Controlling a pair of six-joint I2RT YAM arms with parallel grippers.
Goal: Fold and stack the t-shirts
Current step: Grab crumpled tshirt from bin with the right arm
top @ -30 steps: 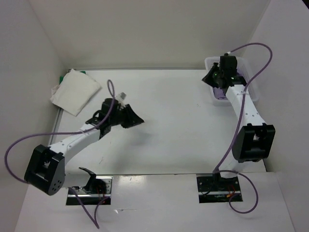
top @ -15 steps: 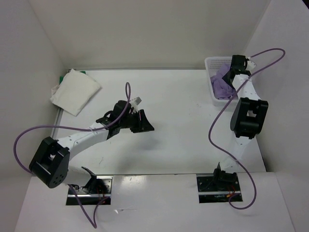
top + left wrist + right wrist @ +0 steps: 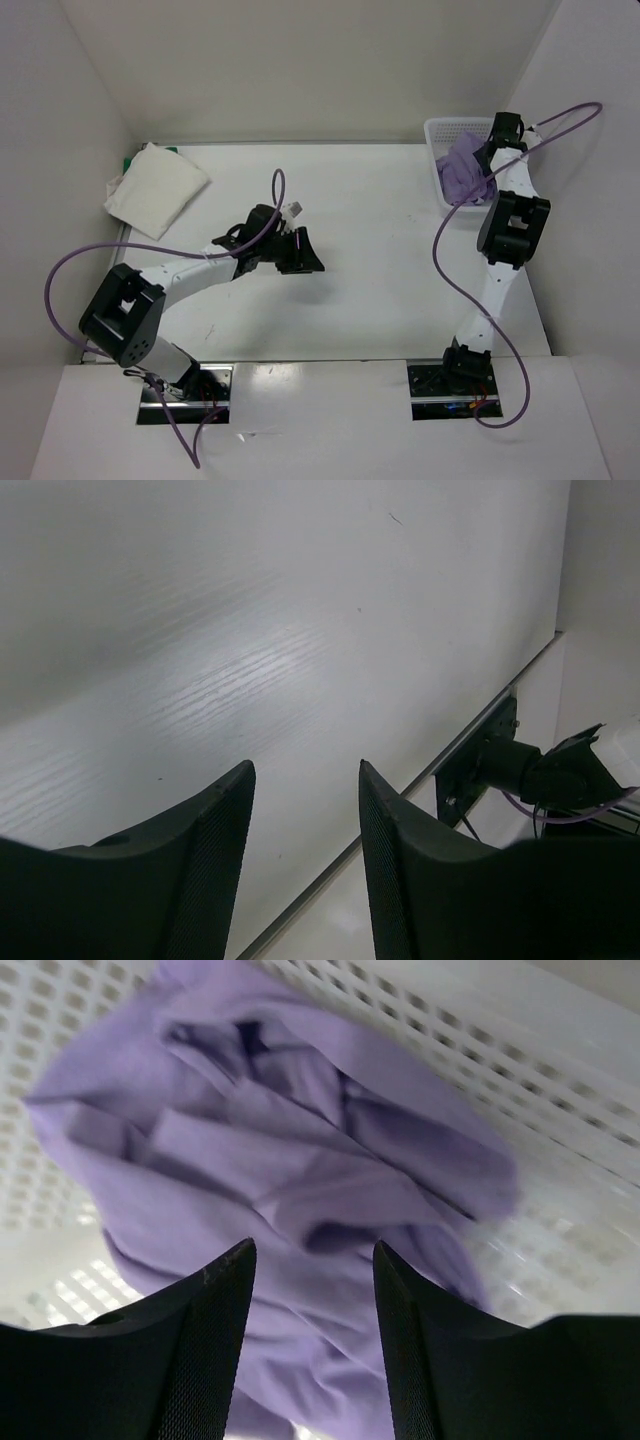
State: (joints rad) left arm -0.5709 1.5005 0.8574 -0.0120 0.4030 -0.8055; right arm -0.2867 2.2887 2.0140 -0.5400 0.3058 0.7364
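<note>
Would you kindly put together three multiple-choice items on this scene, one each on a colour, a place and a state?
1. What colour of shirt peeks out from under the white shirt? A red; B green; C blue.
2. Where is the purple shirt? A in the basket; B atop the white shirt; C on the floor.
3. The right end effector is: A shut on the purple shirt; B shut on the basket; C open.

Answers:
1 B: the edge of a green shirt shows at the white one's far corner.
2 A: it lies bunched inside the perforated walls.
3 C: its fingers stand apart above the cloth, gripping nothing.
</note>
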